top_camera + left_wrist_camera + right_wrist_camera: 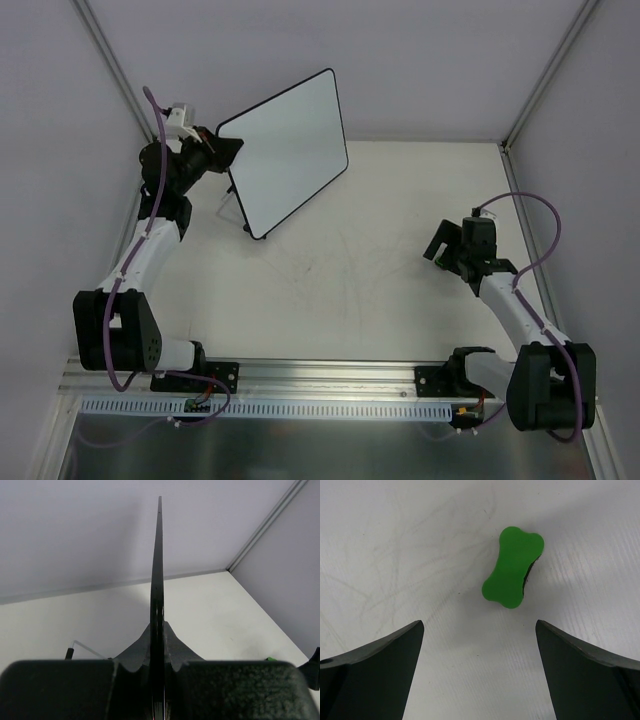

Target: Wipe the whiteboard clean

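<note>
The whiteboard (285, 150) is a white board with a thin black rim, held up and tilted at the back left; its face shows no writing. My left gripper (225, 152) is shut on its left edge. In the left wrist view the board (158, 580) stands edge-on between the closed fingers (158, 680). A green bone-shaped eraser (513, 566) lies on the table just beyond my right gripper (479, 625), which is open and empty above it. That gripper (440, 245) is at the right of the table.
The board's wire stand leg (240, 208) hangs below it, and also shows in the left wrist view (75, 647). The white tabletop (330, 290) carries faint scuff marks. Grey enclosure walls and corner posts (545, 75) ring the table.
</note>
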`<state>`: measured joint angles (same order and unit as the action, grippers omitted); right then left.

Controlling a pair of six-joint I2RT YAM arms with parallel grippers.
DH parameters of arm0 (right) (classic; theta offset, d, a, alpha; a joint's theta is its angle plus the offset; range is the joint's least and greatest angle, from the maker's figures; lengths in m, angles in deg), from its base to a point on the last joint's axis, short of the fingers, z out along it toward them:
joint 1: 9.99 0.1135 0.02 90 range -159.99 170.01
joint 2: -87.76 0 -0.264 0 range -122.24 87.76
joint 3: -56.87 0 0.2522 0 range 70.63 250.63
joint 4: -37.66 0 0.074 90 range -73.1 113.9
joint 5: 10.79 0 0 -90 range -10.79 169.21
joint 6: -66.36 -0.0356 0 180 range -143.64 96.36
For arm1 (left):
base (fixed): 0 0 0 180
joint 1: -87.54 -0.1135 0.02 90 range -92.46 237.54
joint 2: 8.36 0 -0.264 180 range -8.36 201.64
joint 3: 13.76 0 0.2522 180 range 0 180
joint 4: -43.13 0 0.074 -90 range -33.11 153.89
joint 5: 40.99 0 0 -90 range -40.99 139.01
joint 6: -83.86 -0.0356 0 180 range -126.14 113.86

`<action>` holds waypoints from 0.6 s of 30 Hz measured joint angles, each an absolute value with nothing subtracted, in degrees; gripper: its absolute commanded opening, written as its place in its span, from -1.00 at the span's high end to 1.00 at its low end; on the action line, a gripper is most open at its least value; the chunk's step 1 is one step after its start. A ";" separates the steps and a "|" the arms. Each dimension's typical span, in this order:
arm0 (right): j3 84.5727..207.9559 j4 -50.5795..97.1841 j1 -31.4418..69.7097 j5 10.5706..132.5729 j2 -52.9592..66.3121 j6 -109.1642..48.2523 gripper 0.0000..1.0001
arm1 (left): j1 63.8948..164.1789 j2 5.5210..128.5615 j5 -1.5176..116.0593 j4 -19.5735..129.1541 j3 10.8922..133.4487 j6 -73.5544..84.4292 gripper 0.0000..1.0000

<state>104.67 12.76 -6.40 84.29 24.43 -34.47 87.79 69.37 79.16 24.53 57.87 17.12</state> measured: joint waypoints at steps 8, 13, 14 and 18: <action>104.69 12.74 -6.40 83.42 22.33 -33.93 -0.98 | 85.38 72.10 79.20 22.83 64.97 17.21 1.00; 104.72 12.74 -6.40 83.00 21.78 -33.82 -0.98 | 83.44 72.17 78.53 21.32 65.52 17.17 1.00; 104.72 12.74 -6.40 82.94 21.72 -33.79 -0.98 | 82.94 72.17 78.55 21.32 65.52 17.17 1.00; 104.74 12.74 -6.40 82.74 21.56 -33.64 -0.98 | 80.88 72.12 78.64 21.21 65.04 17.23 1.00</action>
